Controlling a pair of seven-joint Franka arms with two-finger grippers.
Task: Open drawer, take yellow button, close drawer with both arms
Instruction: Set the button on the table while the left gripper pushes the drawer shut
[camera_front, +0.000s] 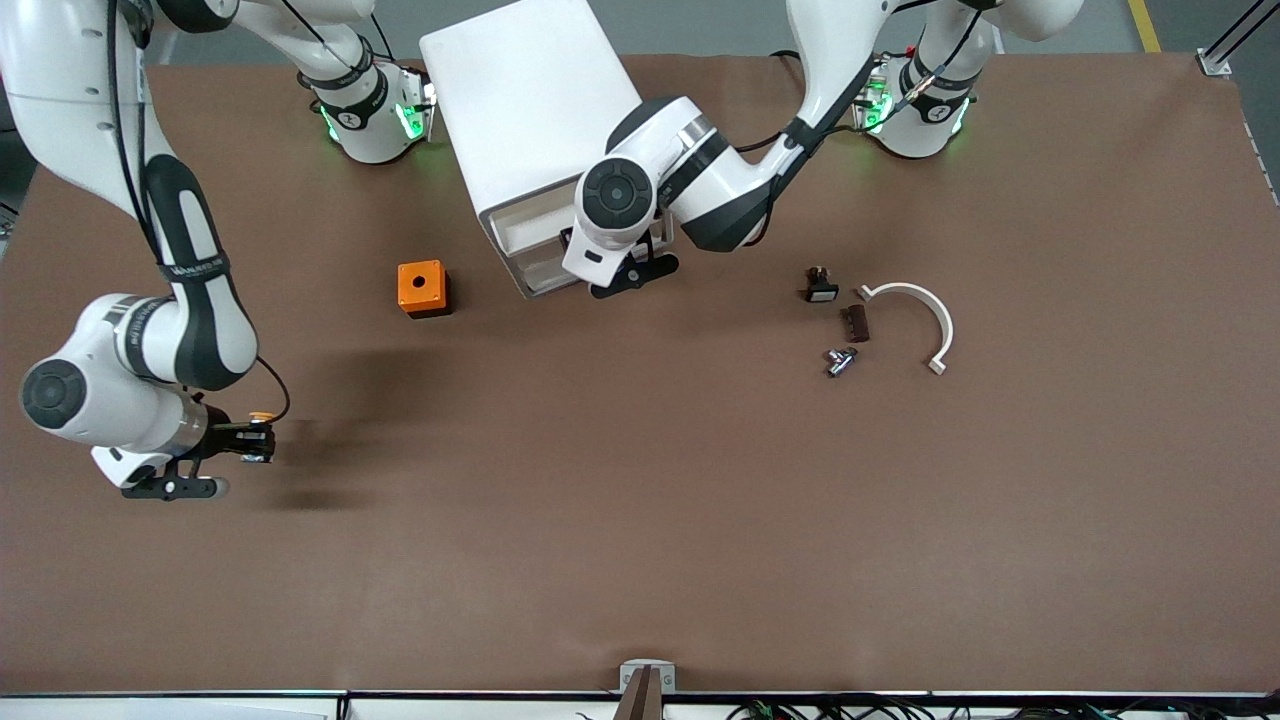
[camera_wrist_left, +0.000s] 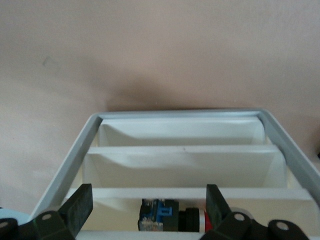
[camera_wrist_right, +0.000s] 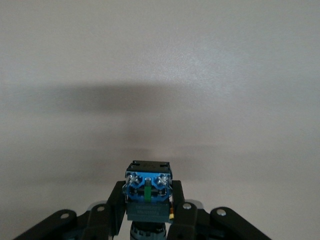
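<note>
Right pincer (camera_wrist_right: 148, 212) clamps button (camera_wrist_right: 148, 195) – left pincer (camera_wrist_left: 146, 210) spread wide over open drawer (camera_wrist_left: 185, 162), orange box (camera_front: 422, 288) beside

**Brown table and the items resting on it**

The table (camera_front: 640, 520) carries a white cabinet (camera_front: 525, 110), an orange cube box (camera_front: 421, 288), a small black part (camera_front: 820, 286), a dark brown block (camera_front: 855, 323), a metal fitting (camera_front: 840, 361) and a white curved bracket (camera_front: 925, 315).
</note>
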